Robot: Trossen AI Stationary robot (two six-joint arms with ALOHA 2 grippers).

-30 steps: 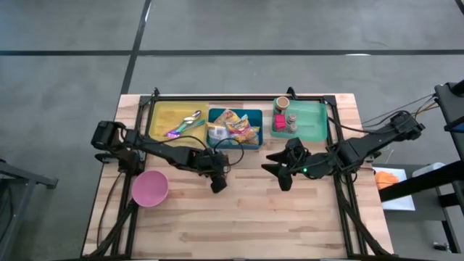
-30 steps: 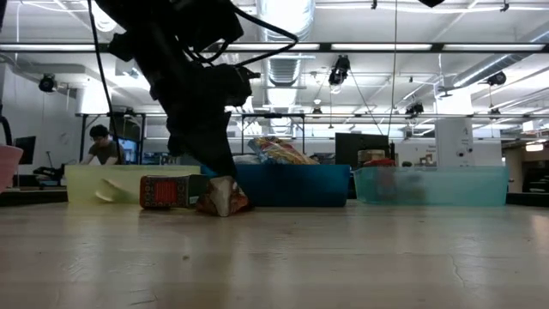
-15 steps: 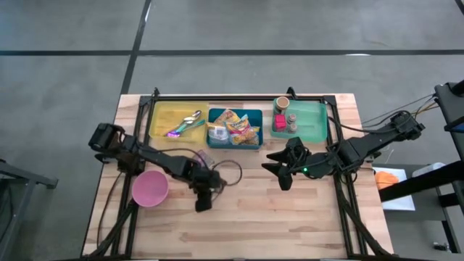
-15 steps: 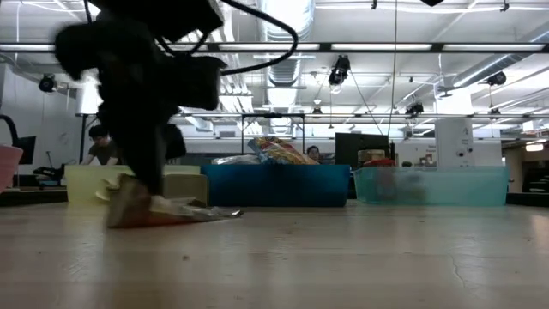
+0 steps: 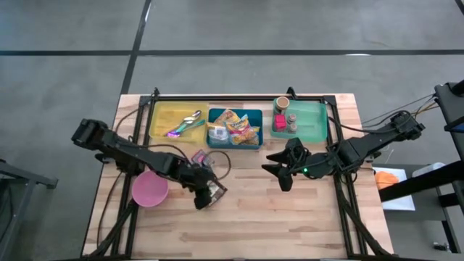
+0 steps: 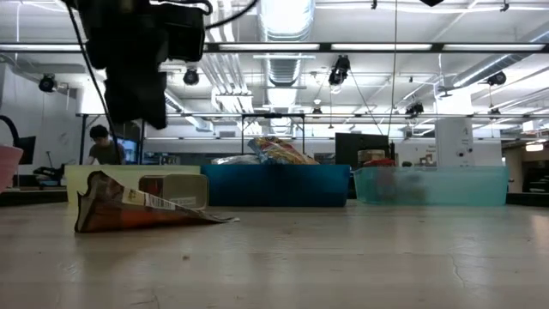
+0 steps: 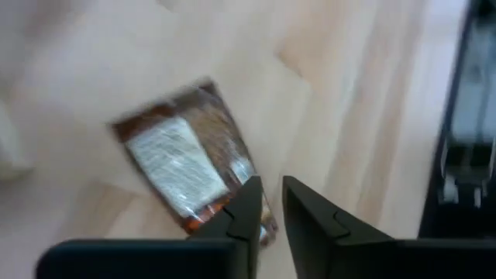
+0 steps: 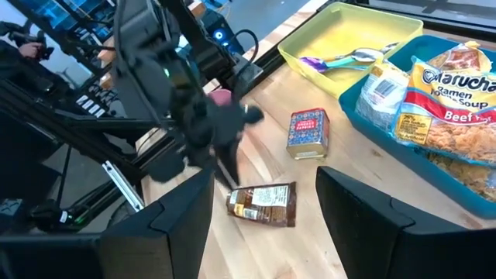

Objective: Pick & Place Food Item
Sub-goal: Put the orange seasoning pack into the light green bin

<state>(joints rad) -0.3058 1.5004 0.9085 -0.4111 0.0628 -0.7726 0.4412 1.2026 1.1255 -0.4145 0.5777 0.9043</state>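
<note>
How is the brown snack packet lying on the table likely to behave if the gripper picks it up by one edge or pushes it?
The brown snack packet is probably floppy: in the low view it lies in a wedge with a thin crimped end, so it would likely sag. It looks light and could slide on the wooden table when pushed. Lying flat, it should not roll.

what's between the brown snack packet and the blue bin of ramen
In the right wrist view, a small red printed box stands on the wood between the brown snack packet and the blue bin.
</note>
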